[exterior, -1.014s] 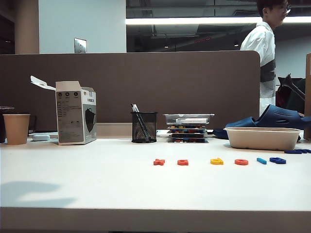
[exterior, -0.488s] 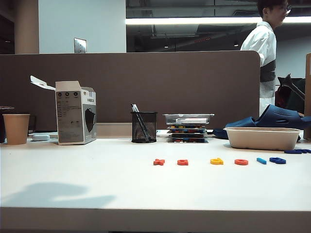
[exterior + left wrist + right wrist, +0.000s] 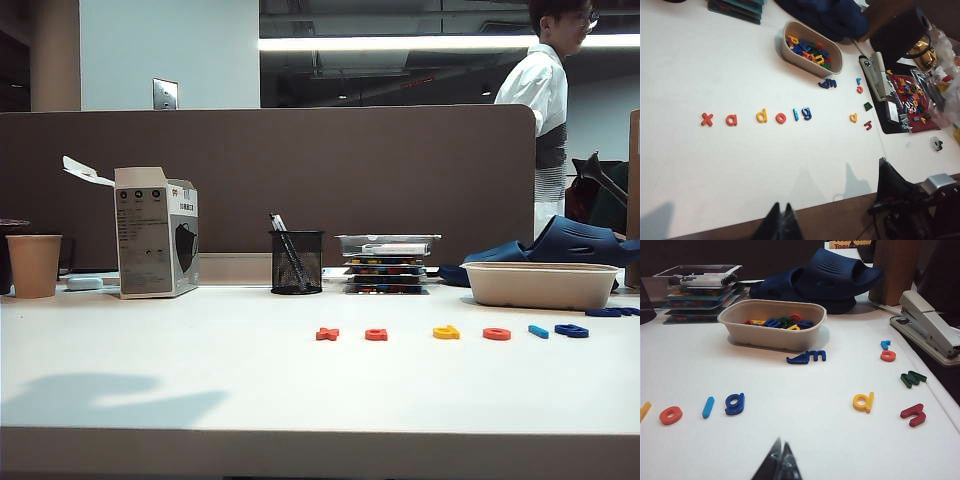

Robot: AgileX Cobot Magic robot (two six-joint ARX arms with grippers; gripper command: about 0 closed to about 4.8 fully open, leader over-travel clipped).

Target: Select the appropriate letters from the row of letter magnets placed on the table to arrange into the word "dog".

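Left gripper (image 3: 781, 223): fingers pressed together, nothing between them; high above the near edge of the table (image 3: 740, 175), well apart from every letter; not visible in the exterior view, only a shadow low on the left of the desk top.
Right gripper (image 3: 779, 460): fingers pressed together, empty; low over the table, near the right end of the row, touching nothing.
Row of letter magnets: six in one line, reading x, a, d, o, l, g in the left wrist view; all flat on the table, none lifted.
Yellow "d" (image 3: 761, 116): third in the row, just beside the ring.
Orange-red "o" (image 3: 781, 118): fourth, between the "d" and the light blue bar (image 3: 796, 114).
Dark blue "g" (image 3: 807, 113): last in the row, just beside the bar; nearest to the right gripper (image 3: 735, 404).
Not wanted: orange-red "x" (image 3: 707, 119) and orange-red "a" (image 3: 731, 120) at the far end of the row.
Nearby clutter: tray (image 3: 785, 50) of spare letters, plus loose letters scattered towards the stapler (image 3: 878, 77).
Done so far: judged nothing; no letter pulled out of the row.
Left to do: judged all of it; pick out "d", "o", "g" and set them together, with the bar out from between "o" and "g".
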